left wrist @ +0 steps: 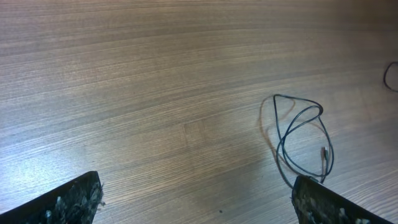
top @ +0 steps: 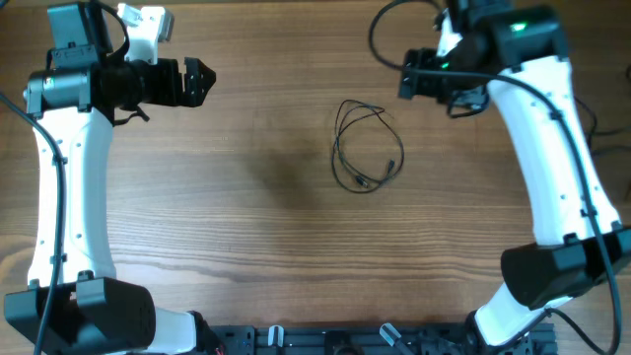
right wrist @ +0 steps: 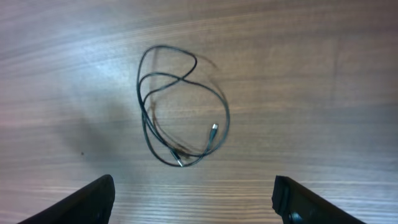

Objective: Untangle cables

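One thin black cable lies in a loose coil on the wooden table, right of centre, with small plug ends near the coil's lower edge. The coil also shows in the left wrist view [left wrist: 302,140] and in the right wrist view [right wrist: 181,104]. My left gripper [top: 197,81] is open and empty at the far left, well away from the coil. My right gripper [top: 409,77] is open and empty, above the table just up and right of the coil. Nothing touches the coil.
The wooden table [top: 246,227] fills the view. The two white arm columns stand at the left [top: 69,187] and right [top: 562,168] edges. Thicker black robot wiring [top: 389,39] loops near the right arm's wrist.
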